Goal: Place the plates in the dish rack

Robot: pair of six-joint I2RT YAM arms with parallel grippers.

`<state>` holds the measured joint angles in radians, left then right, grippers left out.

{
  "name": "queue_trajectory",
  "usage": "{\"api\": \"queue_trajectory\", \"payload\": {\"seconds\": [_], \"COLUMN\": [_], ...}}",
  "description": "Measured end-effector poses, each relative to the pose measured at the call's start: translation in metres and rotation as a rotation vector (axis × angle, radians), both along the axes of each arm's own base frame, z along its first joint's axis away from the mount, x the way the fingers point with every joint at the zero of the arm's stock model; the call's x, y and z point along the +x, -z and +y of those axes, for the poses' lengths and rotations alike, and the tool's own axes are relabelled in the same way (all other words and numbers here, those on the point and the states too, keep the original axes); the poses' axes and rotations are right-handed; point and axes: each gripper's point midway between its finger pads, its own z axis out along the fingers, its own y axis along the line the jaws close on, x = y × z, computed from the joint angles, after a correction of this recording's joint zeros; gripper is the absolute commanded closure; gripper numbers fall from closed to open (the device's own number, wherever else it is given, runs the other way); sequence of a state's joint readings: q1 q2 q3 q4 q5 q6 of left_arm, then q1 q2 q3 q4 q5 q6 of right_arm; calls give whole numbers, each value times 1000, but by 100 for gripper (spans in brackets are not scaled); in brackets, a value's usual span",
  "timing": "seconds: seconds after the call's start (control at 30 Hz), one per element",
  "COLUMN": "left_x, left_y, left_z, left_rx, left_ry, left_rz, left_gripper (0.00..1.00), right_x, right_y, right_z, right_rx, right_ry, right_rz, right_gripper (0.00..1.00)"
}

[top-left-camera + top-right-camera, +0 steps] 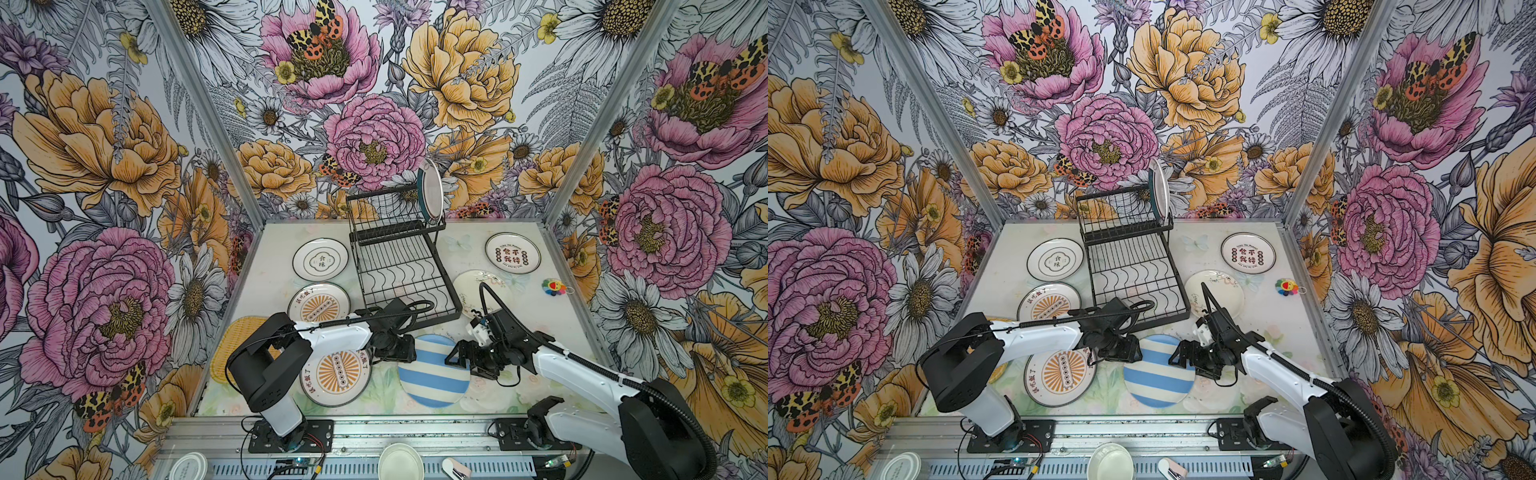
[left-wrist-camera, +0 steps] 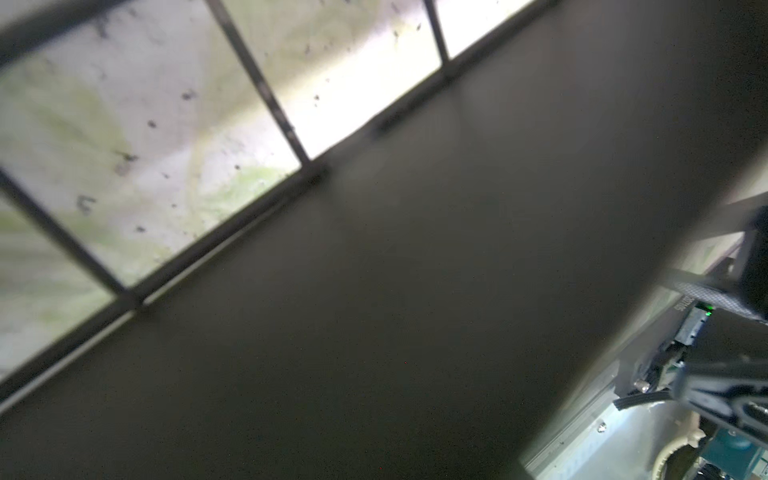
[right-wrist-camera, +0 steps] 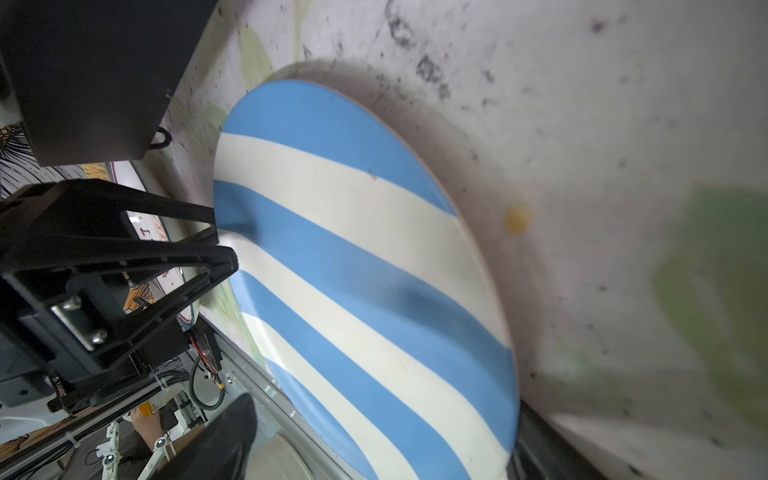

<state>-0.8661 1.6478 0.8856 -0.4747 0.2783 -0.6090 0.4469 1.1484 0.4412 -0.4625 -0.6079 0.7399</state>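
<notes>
Flanking the striped plate [image 1: 428, 382] on the desk [image 1: 552, 307], left pincer [image 1: 409, 352] at its rim, gap impossible to tell, right pincer [image 1: 455, 358] gaping opposite, sunburst plate [image 1: 336, 376] just beside, dish rack [image 1: 395, 266] close behind.

Blue-striped plate [image 1: 1156, 376] lies on the table [image 1: 1289, 318]; 1 teal-rimmed plate [image 1: 1159, 193] stands in the dish rack [image 1: 1127, 236].

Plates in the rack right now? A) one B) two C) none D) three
A: only the teal-rimmed plate stands on edge at one end of the rack's upper tier; nothing else sits in it.
</notes>
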Motion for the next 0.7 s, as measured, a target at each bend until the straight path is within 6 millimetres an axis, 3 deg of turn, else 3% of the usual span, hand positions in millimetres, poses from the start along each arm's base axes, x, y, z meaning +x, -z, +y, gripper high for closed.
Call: {"api": "queue_trajectory", "payload": {"seconds": [0.7], "left_x": [4], "left_y": [0], "left_z": [8], "left_rx": [19], "left_ry": [-1], "left_rz": [4], "left_gripper": [48], "right_x": [11], "right_y": [-2], "right_z": [21], "right_rx": [84], "right_ry": [-17], "right_rz": [-20], "right_gripper": [9]}}
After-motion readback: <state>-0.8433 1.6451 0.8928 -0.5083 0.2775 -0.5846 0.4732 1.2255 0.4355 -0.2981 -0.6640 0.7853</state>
